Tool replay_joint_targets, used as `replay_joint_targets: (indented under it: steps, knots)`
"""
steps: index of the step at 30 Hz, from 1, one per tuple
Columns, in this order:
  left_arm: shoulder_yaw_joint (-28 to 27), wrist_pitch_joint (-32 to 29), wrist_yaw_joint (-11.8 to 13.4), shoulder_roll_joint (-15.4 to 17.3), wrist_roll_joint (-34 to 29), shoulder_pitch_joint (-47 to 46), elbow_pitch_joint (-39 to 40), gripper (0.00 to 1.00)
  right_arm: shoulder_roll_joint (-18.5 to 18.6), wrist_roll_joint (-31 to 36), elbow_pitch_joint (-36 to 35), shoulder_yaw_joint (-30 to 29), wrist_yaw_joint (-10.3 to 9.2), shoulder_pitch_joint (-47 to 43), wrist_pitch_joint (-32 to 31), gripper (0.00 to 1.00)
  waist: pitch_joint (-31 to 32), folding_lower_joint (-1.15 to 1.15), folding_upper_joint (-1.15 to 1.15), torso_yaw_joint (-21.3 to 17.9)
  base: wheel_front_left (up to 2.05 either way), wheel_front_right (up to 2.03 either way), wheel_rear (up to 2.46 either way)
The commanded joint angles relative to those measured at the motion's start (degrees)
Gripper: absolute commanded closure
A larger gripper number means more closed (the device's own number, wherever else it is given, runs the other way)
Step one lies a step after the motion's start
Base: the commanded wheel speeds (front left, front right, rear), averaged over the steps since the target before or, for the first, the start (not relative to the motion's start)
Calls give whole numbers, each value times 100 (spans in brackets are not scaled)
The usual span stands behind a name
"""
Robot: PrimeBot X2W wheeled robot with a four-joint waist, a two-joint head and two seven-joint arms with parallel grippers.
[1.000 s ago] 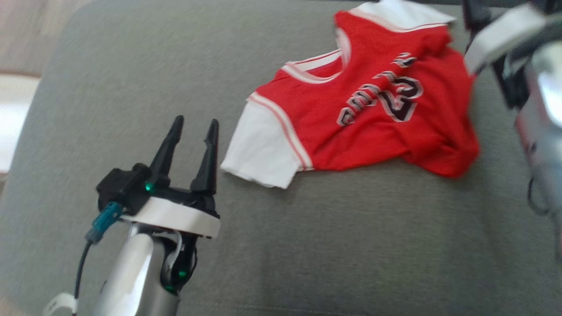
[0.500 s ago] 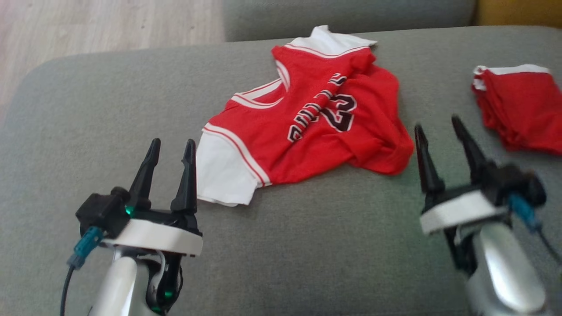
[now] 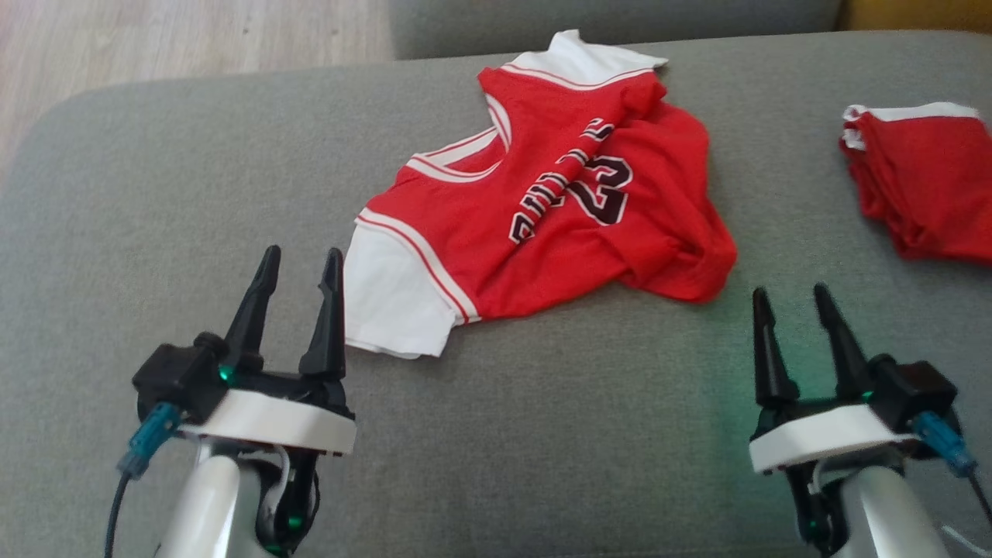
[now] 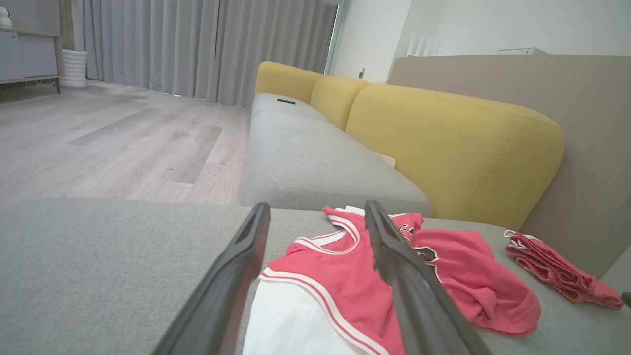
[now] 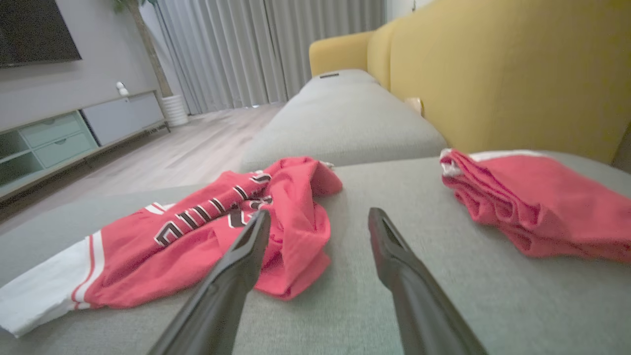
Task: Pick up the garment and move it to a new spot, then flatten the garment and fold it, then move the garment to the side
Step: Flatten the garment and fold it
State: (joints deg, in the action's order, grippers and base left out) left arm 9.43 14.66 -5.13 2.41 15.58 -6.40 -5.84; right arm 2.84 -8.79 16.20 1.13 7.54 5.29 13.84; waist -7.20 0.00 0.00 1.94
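The garment [image 3: 542,209], a red jersey with white sleeves and dark lettering, lies rumpled on the grey sofa cushion [image 3: 194,170]. It also lies ahead in the left wrist view as the garment [image 4: 335,286] and in the right wrist view as the garment [image 5: 197,231]. My left gripper [image 3: 301,260] stands open just left of the jersey's near white sleeve, holding nothing. At the lower right my right gripper [image 3: 789,298] is open too, a short way below and right of the jersey's bunched hem, apart from it.
A second red garment [image 3: 922,182], folded into a pile, lies at the cushion's right edge, seen too as a red pile [image 5: 532,197]. A yellow sofa back [image 4: 443,143] rises behind. Wooden floor [image 3: 155,39] lies beyond the cushion's far left edge.
The head camera has swung. My right gripper has come down from the upper right to the lower right. The garment lies as before.
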Motion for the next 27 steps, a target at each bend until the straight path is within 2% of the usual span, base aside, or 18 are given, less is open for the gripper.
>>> replay_joint_targets:
  steps: [1,8,18,19,20,27]
  knots:
    - [-134,34,-32,47,-51,-249,158,0,5,-165,-25,194,-5,232,-70,0,-76,0,0,83,0,0,0]
    - [-17,34,-59,47,-9,-332,95,0,5,-600,746,190,-5,610,-319,0,-279,0,0,336,0,0,0]
    - [98,34,-59,47,12,-448,29,0,4,-1388,1970,266,-5,1282,-324,1,-445,0,0,641,0,0,0]
    - [97,34,-57,47,9,-451,27,0,4,-1417,2065,280,-5,1338,-300,67,-450,0,0,650,0,0,0]
    - [94,34,-56,47,7,-454,26,0,4,-1447,2146,295,-5,1390,-272,100,-453,0,0,654,0,0,0]
    - [41,34,-31,47,-19,-424,6,0,4,-1260,2426,212,-5,1613,-59,100,-411,0,0,509,0,0,0]
